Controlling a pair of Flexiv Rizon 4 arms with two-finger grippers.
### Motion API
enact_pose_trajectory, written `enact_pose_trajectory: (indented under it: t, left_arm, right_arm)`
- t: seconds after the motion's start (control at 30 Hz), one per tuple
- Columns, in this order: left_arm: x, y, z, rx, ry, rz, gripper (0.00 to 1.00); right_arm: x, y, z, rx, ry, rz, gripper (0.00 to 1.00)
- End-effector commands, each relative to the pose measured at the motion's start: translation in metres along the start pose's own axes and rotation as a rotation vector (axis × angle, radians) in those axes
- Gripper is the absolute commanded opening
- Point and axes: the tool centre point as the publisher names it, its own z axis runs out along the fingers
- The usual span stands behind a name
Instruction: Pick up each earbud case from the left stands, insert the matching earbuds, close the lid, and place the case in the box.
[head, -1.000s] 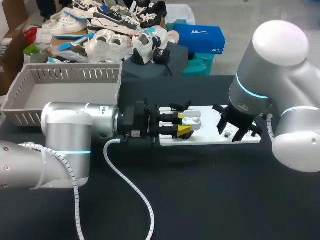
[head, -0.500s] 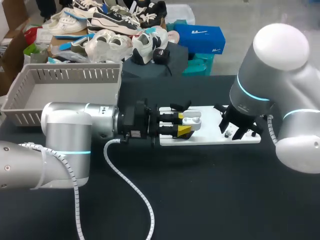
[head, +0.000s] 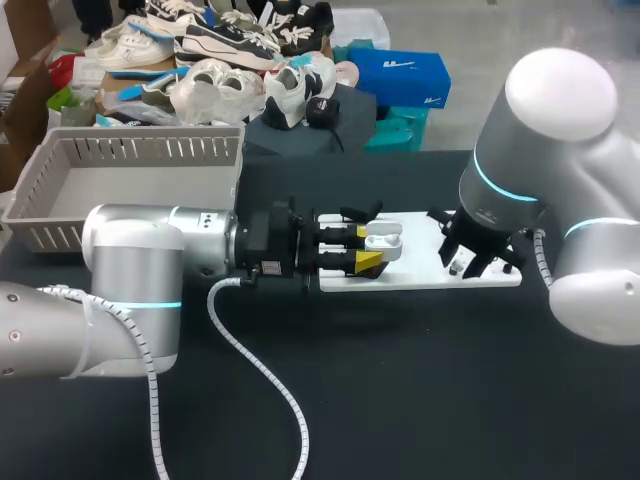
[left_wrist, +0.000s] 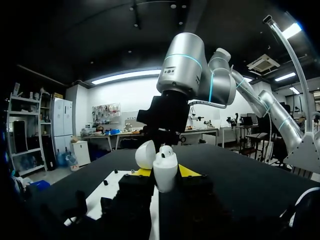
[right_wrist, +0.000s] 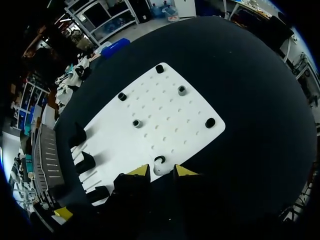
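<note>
**Head view.** The left claw (head: 368, 248), at the frame's centre, was closed on the white earbud case (head: 383, 240), with a yellow tip pressing each side. It held the case, lid open, over the left end of the white board (head: 420, 272). The right claw (head: 478, 262), right of centre, hung low over the board's right end. The grey box (head: 130, 150) stood at upper left on the bench (head: 400, 400), well apart from the case.

**Wrist views.** Only the left wrist view showed the lid (left_wrist: 146, 154) tipped back. It also showed something small and white sitting in the case's mouth, probably one earbud. The right wrist view showed the right claw's state. Its fingers stood a little apart and straddled a small white earbud (right_wrist: 160, 166) at the board's edge, gripping nothing yet. It also showed the black pegs (right_wrist: 210, 122) scattered over the board. In the head view this earbud showed between the right claw's fingers.

**Hazards, as judged.**
- The earbud lay at the very edge of the board. An off-centre closing would likely flick it off onto the bench.
- If the piece were pinched while twisted, it would probably not seat in its socket.
- Pressing such a piece down could tilt the case in the left claw's side grip.
- A careless approach by the right claw might knock the open lid shut before the earbud went in.
</note>
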Motion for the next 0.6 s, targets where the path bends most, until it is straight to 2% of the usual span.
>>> enact_pose_trajectory:
  t: [0.03, 0.2, 0.3, 0.5, 0.57, 0.6]
  left_arm:
    - [0.0004, -0.0007, 0.0001, -0.003, -0.001, 0.002, 0.00]
    - [0.0004, -0.0007, 0.0001, -0.003, -0.001, 0.002, 0.00]
    - [0.0004, -0.0007, 0.0001, -0.003, -0.001, 0.002, 0.00]
    - [0.0004, -0.0007, 0.0001, -0.003, -0.001, 0.002, 0.00]
    - [0.0004, -0.0007, 0.0001, -0.003, -0.001, 0.002, 0.00]
    - [0.0004, -0.0007, 0.0001, -0.003, -0.001, 0.002, 0.00]
  right_arm:
    - [-0.0011, 0.0031, 0.0030, 0.004, 0.006, -0.002, 0.28]
    - [-0.0011, 0.0031, 0.0033, 0.008, 0.009, -0.002, 0.28]
    - [-0.0010, 0.0027, 0.0037, 0.010, 0.011, -0.002, 0.22]
    - [-0.0002, 0.0010, 0.0063, 0.014, 0.016, 0.000, 0.18]
    - [-0.0002, 0.0004, 0.0066, 0.015, 0.017, 0.001, 0.12]
    - [-0.0002, 0.0004, 0.0066, 0.015, 0.017, 0.002, 0.00]
